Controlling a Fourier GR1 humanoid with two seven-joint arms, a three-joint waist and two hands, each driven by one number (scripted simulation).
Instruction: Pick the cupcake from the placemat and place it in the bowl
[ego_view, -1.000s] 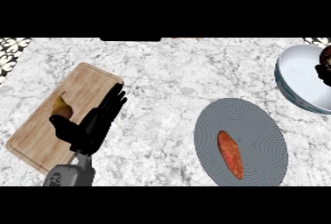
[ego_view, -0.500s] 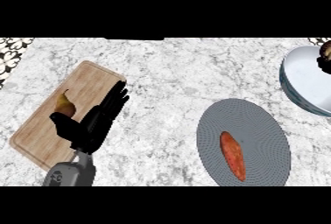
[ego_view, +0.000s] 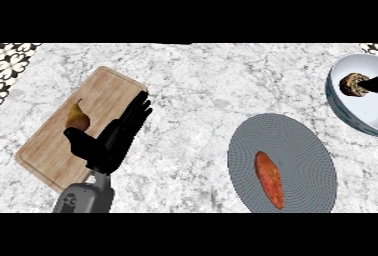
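Observation:
The cupcake (ego_view: 354, 84), brown with a pale top, sits within the outline of the white bowl (ego_view: 344, 107) at the right edge. A dark sliver of my right hand (ego_view: 372, 83) touches the cupcake's right side; the rest of that hand is out of view. The round grey placemat (ego_view: 295, 145) lies at the lower right with an orange sweet potato (ego_view: 269, 179) on it. My left hand (ego_view: 111, 141) rests open over the right edge of the wooden cutting board (ego_view: 103, 92), holding nothing.
A pear (ego_view: 76, 118) lies on the cutting board just left of my left hand. Marble counter (ego_view: 207, 90) stretches between the board and the placemat. Patterned tiles show at the top left corner.
The cupcake and the sliver of right hand have shifted slightly left and down within the bowl's outline. My left hand has hardly moved.

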